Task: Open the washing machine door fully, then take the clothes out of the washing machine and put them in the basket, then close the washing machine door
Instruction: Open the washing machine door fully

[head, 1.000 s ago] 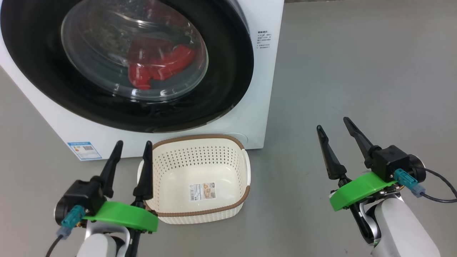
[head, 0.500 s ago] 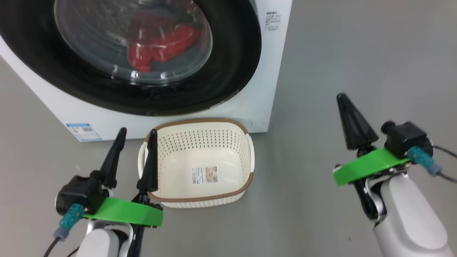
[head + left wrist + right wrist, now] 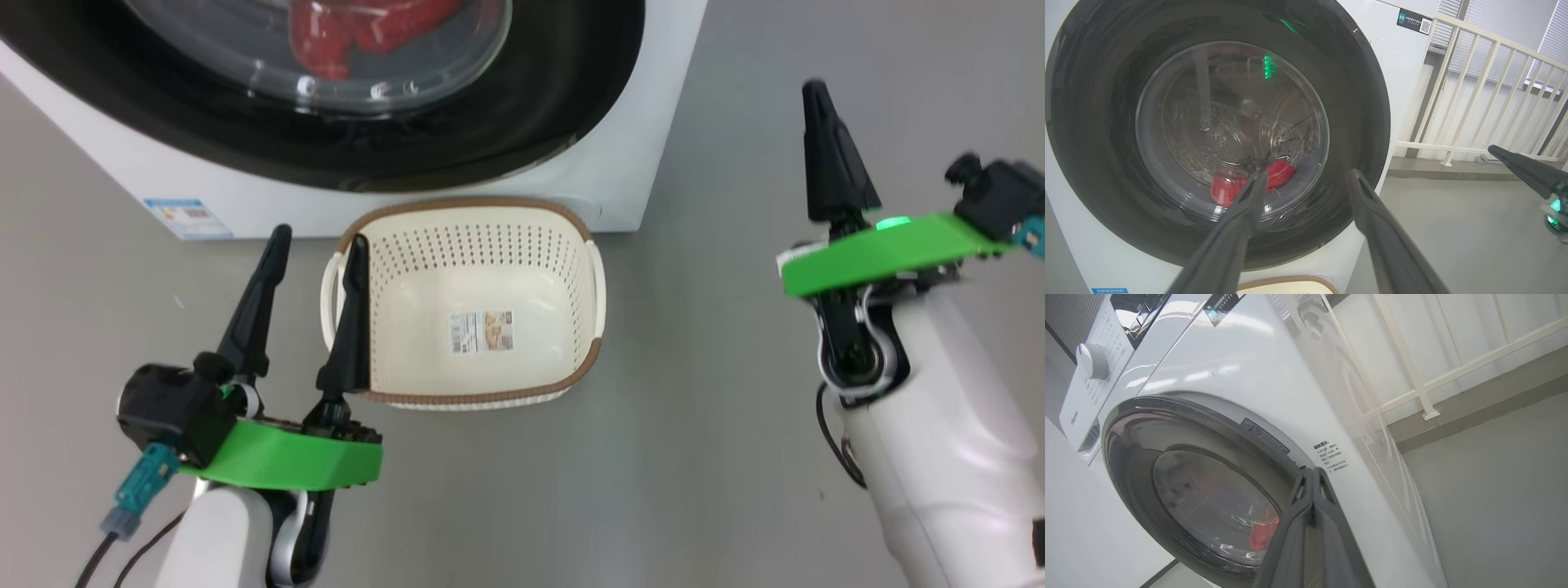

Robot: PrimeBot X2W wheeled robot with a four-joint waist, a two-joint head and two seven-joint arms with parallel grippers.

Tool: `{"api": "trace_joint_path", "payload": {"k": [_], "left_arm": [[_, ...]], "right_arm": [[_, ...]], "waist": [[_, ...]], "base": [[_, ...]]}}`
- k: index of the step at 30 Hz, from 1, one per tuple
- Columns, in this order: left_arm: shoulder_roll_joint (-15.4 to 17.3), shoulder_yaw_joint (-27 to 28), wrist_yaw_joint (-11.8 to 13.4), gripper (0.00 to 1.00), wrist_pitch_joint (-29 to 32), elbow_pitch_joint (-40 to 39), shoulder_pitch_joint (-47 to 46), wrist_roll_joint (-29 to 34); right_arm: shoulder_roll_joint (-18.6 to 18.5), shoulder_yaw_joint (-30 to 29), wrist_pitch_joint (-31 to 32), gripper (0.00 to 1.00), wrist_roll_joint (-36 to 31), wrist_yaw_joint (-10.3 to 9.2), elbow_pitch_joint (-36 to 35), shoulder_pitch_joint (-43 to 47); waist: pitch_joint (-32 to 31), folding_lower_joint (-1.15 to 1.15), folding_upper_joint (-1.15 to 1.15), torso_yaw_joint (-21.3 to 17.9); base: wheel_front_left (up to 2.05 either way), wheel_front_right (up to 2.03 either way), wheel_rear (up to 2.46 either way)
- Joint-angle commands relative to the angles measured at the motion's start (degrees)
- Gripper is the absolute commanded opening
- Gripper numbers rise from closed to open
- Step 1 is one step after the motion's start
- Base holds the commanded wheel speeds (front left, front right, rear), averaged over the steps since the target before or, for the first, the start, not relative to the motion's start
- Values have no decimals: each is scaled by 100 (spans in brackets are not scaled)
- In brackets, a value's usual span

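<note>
1 washing machine door [image 3: 1216, 134]: shut on the washing machine [image 3: 645, 155], clothes [image 3: 367, 28] behind its glass. 1 basket [image 3: 469, 204]: empty, just below the door. Left gripper [image 3: 319, 237]: splayed, empty. Right gripper [image 3: 814, 91]: fingers pinched together, holding nothing. Your risks: pinched tips could skid off the glossy rim, and the swinging door might strike your left gripper.

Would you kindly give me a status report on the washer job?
Left hand open, empty. Right hand shut, empty. Washing machine door shut, red clothes inside. Basket on floor below door.
</note>
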Motion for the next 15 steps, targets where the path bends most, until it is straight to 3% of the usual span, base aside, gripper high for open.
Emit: {"api": "trace_joint_path", "payload": {"k": [1,15], "left_arm": [[109,144,-28,100,-34,-213,-151,-26],[146,21,-64,100,-34,-737,-301,-54]], "right_arm": [[42,162,-36,0,194,3,-73,-255],[42,81,906,0,1945,3,36,-1343]], "waist": [[232,0,0,114],[888,0,0,306]], "base": [[0,0,0],[0,0,0]]}}
